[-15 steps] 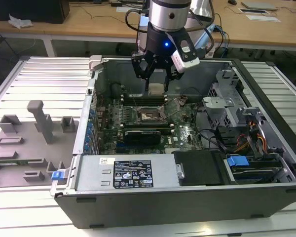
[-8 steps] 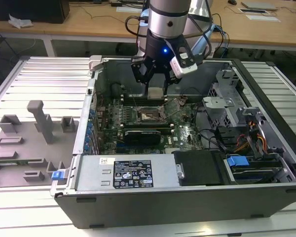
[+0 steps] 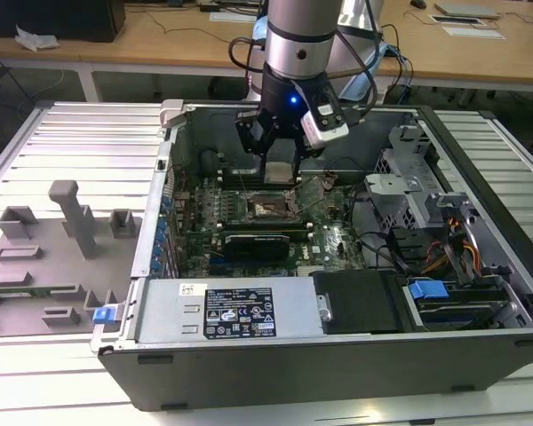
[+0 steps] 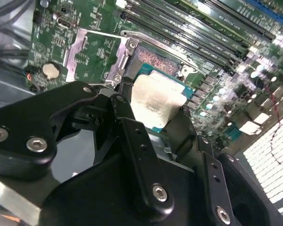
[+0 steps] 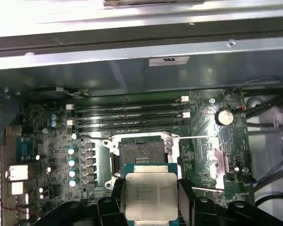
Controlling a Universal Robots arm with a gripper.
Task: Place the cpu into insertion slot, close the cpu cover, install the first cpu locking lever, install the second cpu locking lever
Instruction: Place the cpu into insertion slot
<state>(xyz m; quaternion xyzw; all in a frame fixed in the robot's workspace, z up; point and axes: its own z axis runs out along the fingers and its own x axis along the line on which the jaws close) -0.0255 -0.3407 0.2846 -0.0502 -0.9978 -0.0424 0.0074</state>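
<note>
Gripper [image 3: 280, 166] and load come first: we see its black fingers [image 5: 186, 197] clamped on opposite edges of the cpu [image 5: 150, 197], which hangs level with its pale metal top up. In both wrist views the chip sits over the near rim of the insertion slot [image 5: 142, 153], raised off it and not seated, and part of the slot's contact field shows uncovered beyond it.

Starting at the counter's [image 3: 62, 133] edge on the exterior view's left, we find a group of gray fixtures [image 3: 75, 217] on the slatted surface. Beside them, across the counter's middle, lies the open computer case [image 3: 293, 373] with its board facing up. Inside it, the memory slots [image 5: 127, 115] run along one side of the insertion slot and a long black card [image 3: 258, 241] lies on the other. In the second wrist view the cpu cover [image 4: 74, 49] is swung off the slot, on the side of the coin battery [image 4: 51, 70]. Toward the counter's edge on the exterior view's right, the case holds a metal drive cage [image 3: 409, 173] and a blue latch [image 3: 424, 290].
</note>
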